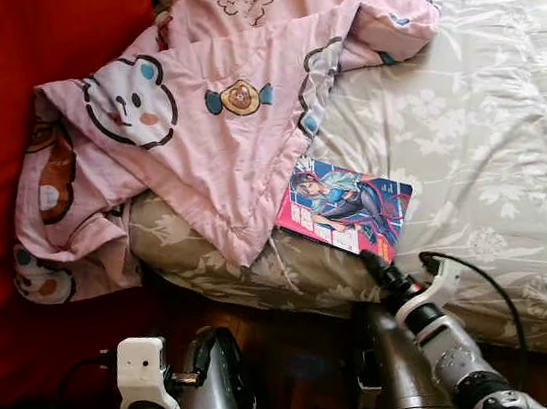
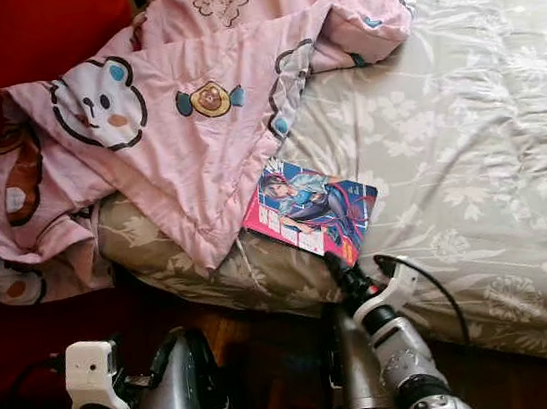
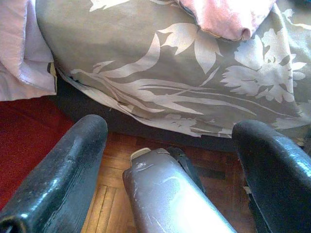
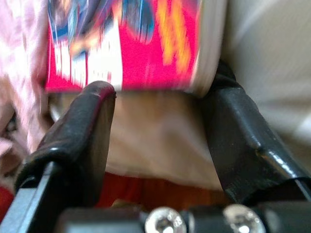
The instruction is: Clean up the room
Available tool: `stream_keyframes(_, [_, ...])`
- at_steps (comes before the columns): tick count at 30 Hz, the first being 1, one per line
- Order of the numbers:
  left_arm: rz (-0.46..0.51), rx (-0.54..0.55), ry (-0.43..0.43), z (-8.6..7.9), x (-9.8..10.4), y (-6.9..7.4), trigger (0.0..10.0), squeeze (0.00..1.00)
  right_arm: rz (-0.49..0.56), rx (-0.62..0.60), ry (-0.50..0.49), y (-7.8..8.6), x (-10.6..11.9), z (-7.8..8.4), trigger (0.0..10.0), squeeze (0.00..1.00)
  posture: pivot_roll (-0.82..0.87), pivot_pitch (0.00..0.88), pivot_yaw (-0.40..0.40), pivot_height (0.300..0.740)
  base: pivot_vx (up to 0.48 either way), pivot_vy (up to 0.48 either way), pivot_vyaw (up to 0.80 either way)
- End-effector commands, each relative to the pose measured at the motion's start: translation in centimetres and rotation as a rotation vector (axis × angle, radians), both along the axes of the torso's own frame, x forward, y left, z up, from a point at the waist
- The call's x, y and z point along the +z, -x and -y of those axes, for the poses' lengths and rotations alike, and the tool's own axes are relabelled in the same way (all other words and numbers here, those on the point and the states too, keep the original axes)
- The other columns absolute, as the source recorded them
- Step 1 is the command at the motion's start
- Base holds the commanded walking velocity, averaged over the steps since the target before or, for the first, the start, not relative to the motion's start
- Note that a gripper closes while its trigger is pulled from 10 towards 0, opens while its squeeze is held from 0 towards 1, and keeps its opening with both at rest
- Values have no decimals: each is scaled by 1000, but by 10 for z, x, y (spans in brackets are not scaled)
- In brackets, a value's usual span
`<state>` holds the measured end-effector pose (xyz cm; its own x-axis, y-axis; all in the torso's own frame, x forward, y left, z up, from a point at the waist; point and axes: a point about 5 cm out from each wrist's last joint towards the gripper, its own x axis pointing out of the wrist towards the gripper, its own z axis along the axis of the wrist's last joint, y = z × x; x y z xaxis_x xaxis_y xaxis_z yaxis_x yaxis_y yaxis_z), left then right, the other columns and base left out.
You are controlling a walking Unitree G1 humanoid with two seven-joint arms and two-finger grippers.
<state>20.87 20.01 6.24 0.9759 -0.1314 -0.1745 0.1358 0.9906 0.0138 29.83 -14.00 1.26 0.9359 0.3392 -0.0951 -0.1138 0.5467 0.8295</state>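
Right hand (image 1: 375,260) at near corner of glossy pink-and-blue illustrated book (image 1: 347,207); grasp not closed.

Book lies flat near the edge of the bed with grey floral sheet (image 1: 486,136), its far corner touching the crumpled pink cartoon-print blanket (image 1: 202,123). Right fingers stand apart, one tip at each side of the book's near edge. Judgement: advance until the edge sits well between the pads, close squarely, lift without dragging blanket. Left hand (image 3: 165,160) idle, fingers apart, high above wooden floor (image 3: 114,204).
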Motion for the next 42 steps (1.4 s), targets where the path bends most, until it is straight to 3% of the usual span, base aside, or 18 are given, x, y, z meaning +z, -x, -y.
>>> stream_keyframes(1, [-42,31,-27,-8,-7,12,10000,0,-146,61,-74,24,-25,-19,10000,0,158,434,52,563,0,0,0])
stream_keyframes(6, [-32,40,-41,-11,0,14,10000,0,-122,-25,-166,14,-17,-11,10000,0,171,436,49,563,0,0,0])
stream_keyframes(20, [-31,47,-42,-5,6,18,10000,0,-29,-194,-274,-2,0,12,10000,0,167,430,49,563,0,0,0])
stream_keyframes(29, [-39,36,-47,-2,7,18,10000,0,-18,-198,-303,-5,4,9,10000,0,168,434,49,563,0,0,0])
stream_keyframes(37, [-44,24,-57,-1,8,20,10000,0,14,-195,-340,-18,17,3,10000,0,175,433,50,563,0,0,0])
stream_keyframes(42, [-46,16,-64,0,7,18,10000,0,2,-190,-330,-15,14,2,10000,0,170,427,52,563,0,0,0])
